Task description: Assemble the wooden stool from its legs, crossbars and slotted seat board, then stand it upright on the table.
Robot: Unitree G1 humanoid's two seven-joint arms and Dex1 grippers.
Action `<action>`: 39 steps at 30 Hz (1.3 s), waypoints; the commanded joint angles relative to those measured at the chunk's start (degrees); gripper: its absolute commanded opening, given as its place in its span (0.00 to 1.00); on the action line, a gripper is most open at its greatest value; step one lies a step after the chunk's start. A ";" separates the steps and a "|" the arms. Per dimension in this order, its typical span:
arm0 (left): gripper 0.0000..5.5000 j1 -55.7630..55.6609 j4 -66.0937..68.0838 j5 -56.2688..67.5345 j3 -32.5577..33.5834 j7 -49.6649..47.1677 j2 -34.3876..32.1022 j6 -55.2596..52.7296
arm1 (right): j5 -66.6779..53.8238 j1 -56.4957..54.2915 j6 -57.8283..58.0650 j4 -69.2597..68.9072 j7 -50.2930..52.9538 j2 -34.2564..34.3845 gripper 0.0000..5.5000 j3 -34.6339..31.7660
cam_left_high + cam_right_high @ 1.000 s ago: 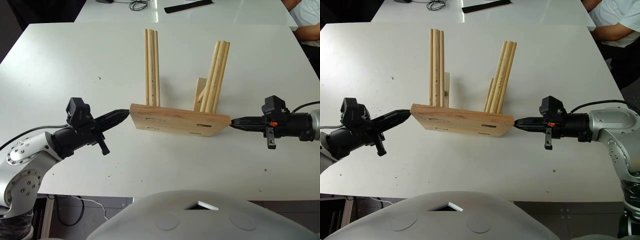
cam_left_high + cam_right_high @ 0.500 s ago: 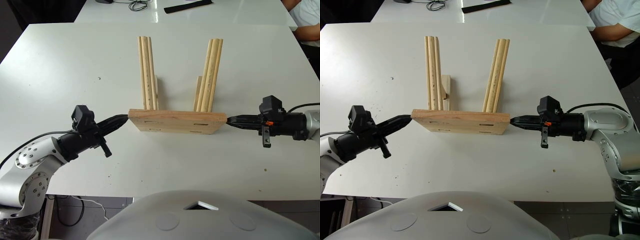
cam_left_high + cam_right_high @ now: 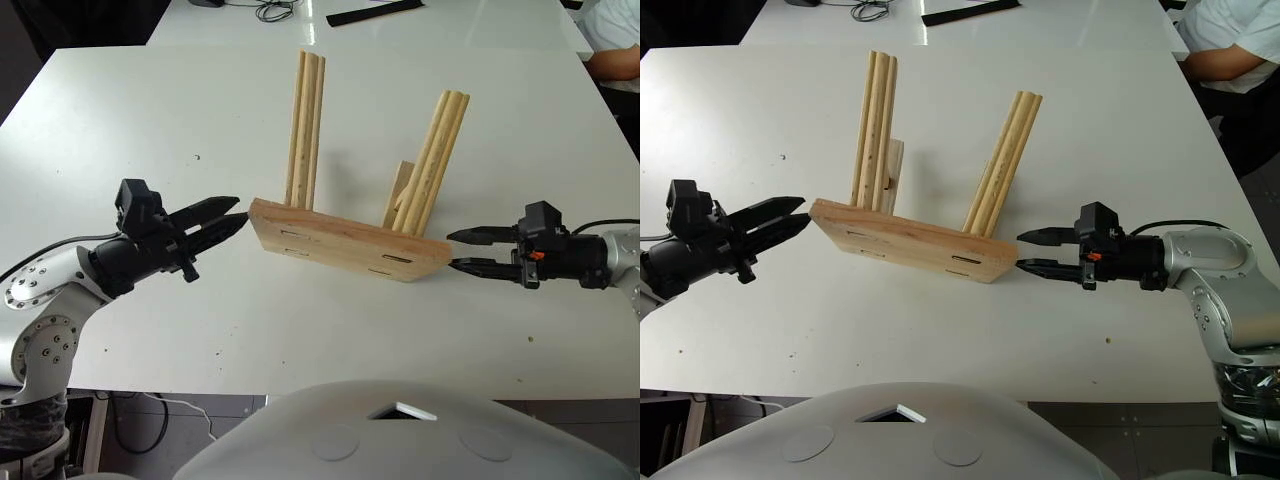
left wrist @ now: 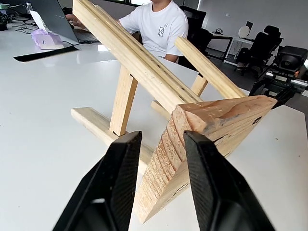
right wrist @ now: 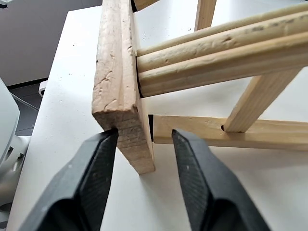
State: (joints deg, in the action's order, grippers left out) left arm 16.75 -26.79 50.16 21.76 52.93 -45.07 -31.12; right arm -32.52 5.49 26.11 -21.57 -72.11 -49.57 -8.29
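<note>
The wooden stool lies on its side on the white table [image 3: 120, 120]. Its slotted seat board [image 3: 345, 240] stands on edge and faces me, slanting down toward the right. Two bundles of legs [image 3: 306, 125] [image 3: 436, 155] point away from me, each joined by a crossbar [image 4: 124, 101] to a lower leg. My left gripper [image 3: 226, 214] is open just off the board's left end, and its fingers [image 4: 122, 163] frame that end in the left wrist view. At the board's right end my right gripper [image 3: 466, 250] is open too, its fingers [image 5: 192, 163] straddling the board's corner [image 5: 120, 96].
A black strip [image 3: 376, 13] and cables lie on the far table. A person in a white shirt [image 3: 1225, 35] sits at the far right corner. Bare table surface lies to the left, right and front of the stool, with the near edge close to me.
Both grippers were shut with their tips against the board's ends; now both are open. The stool has turned, so the board's left end sits farther back and its right end nearer.
</note>
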 commanded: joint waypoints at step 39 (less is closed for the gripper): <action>0.53 -7.47 20.96 -33.53 -23.58 12.52 3.35 27.91 | 13.97 -2.11 -13.63 10.12 0.70 3.20 0.58 16.37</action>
State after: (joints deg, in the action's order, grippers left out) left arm 10.78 -6.37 16.99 -0.58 64.82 -42.09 -3.94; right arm -19.74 4.70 13.15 -11.74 -71.90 -47.02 7.02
